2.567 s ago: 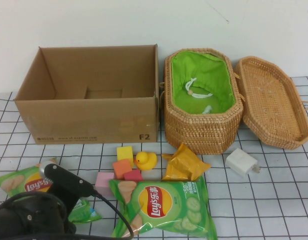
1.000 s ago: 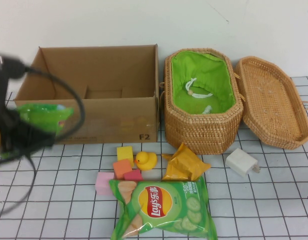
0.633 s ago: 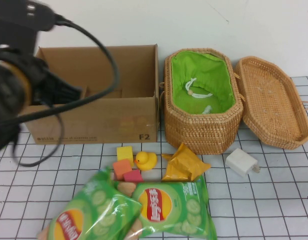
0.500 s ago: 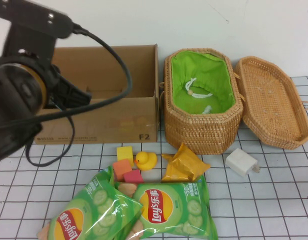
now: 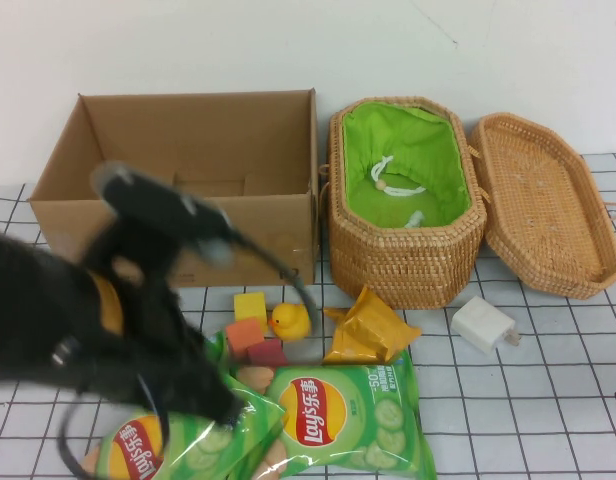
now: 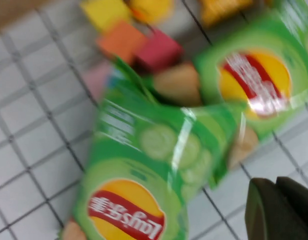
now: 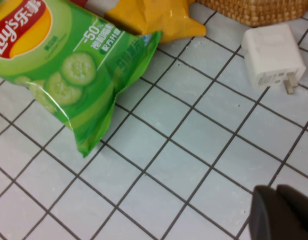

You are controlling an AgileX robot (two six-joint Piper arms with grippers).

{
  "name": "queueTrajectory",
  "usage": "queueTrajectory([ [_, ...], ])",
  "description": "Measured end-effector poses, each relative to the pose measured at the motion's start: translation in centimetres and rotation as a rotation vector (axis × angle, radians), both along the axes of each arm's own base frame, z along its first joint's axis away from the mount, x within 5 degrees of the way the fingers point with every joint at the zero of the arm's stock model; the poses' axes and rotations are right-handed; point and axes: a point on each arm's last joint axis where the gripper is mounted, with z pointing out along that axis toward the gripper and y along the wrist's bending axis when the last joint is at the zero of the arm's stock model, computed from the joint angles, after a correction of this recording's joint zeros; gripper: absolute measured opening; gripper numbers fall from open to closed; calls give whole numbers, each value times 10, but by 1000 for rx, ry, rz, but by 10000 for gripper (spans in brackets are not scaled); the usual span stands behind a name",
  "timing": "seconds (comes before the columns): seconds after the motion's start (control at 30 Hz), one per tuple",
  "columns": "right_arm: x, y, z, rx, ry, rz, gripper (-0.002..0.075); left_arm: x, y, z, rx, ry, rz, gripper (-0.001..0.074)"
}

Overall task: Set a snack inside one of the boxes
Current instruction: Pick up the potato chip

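A small green Lay's bag (image 5: 178, 445) (image 6: 139, 170) lies at the front of the table, overlapping the edge of a larger green Lay's bag (image 5: 348, 420) (image 6: 254, 85) (image 7: 49, 55). A yellow snack packet (image 5: 371, 325) (image 7: 149, 17) lies behind them. My left arm (image 5: 138, 300) is a dark blur over the front left. Its left gripper (image 6: 281, 210) is shut, holds nothing, and hovers beside the small bag. The open cardboard box (image 5: 268, 230) and the green-lined wicker basket (image 5: 408, 250) stand at the back. My right gripper (image 7: 281, 215) is shut and empty, low at the right edge.
A wicker lid (image 5: 543, 205) leans beside the basket. A white charger (image 5: 483, 325) (image 7: 268, 55), a yellow duck (image 5: 290, 320) and coloured blocks (image 5: 250, 335) (image 6: 119, 40) lie between the boxes and the snack bags on the gridded tabletop.
The small Lay's bag, held up near the cardboard box earlier, now lies at the table's front. My left arm has risen and moved to the right.
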Motion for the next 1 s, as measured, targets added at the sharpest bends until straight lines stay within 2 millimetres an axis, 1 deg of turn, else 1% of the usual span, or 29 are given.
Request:
queueTrajectory([
  [0.1, 0, 0, 0, 4, 0, -2, -1, -2, -5, -21, 52, 62, -107, 8],
  [0.13, 0, 0, 0, 8, 0, -4, -1, 0, -6, -26, 73, 68, -134, 22],
  [0.17, 0, 0, 0, 10, 0, -5, -1, 2, -8, -30, 96, 72, -166, 52],
  [0.2, 0, 0, 1, 12, -1, -6, -1, 5, -10, -34, 116, 70, -199, 98],
  [0.23, 0, 1, 1, 14, 0, -6, -1, 8, -12, -37, 133, 63, -236, 162],
  [0.3, 0, 1, 1, 14, 0, -6, -1, 13, -16, -44, 163, 45, -302, 326],
  [0.33, 0, 1, 1, 16, 0, -7, -1, 16, -18, -46, 172, 37, -325, 395],
  [0.37, 0, 1, 1, 15, 0, -6, -1, 22, -23, -52, 190, 14, -375, 535],
  [0.43, 0, 1, 1, 13, -2, -4, -1, 28, -26, -59, 216, -1, -417, 596],
  [0.47, 0, 1, 1, 11, -4, -1, -1, 31, -28, -64, 237, -4, -440, 610],
  [0.67, 0, 1, 1, 10, -8, 3, -1, 48, -38, -98, 327, 38, -524, 603],
  [0.73, 0, 1, 1, 8, -9, 4, -1, 52, -40, -107, 354, 60, -536, 584],
  [0.77, 0, 1, 1, 10, -9, 3, -1, 53, -40, -111, 370, 73, -543, 563],
  [0.8, 0, 1, 1, 10, -9, 3, -1, 54, -40, -114, 381, 80, -547, 529],
  [0.87, 0, 1, 1, 13, -8, 3, -1, 55, -39, -117, 398, 90, -553, 423],
  [0.93, 0, 1, 1, 15, -8, 2, -1, 54, -39, -117, 405, 95, -555, 291],
  [1.0, 0, 1, 1, 17, -9, 1, -1, 54, -38, -116, 413, 101, -555, 137],
])
